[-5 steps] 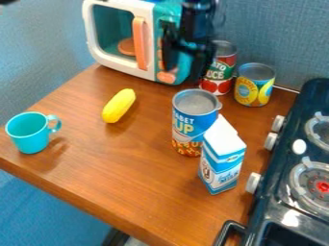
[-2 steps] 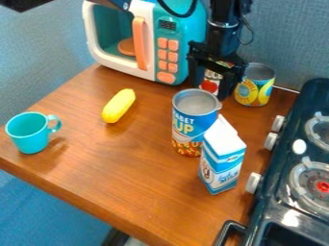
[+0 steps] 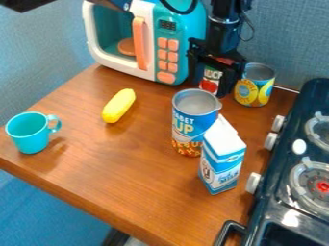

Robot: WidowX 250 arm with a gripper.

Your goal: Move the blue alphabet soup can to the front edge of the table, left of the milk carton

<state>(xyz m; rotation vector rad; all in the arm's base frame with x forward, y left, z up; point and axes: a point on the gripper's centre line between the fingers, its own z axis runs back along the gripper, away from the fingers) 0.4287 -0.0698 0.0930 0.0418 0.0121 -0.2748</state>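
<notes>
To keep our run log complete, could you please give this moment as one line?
gripper: at red can | beside it: yellow can, toy microwave | nearer camera: blue can, milk carton

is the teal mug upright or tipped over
Upright: the teal mug stands on its base, its open rim facing up and its handle at the side.

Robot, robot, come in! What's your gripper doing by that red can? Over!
Gripper down at red can. Red can upright, partly hidden. Yellow can close beside, blue can in front.
</notes>
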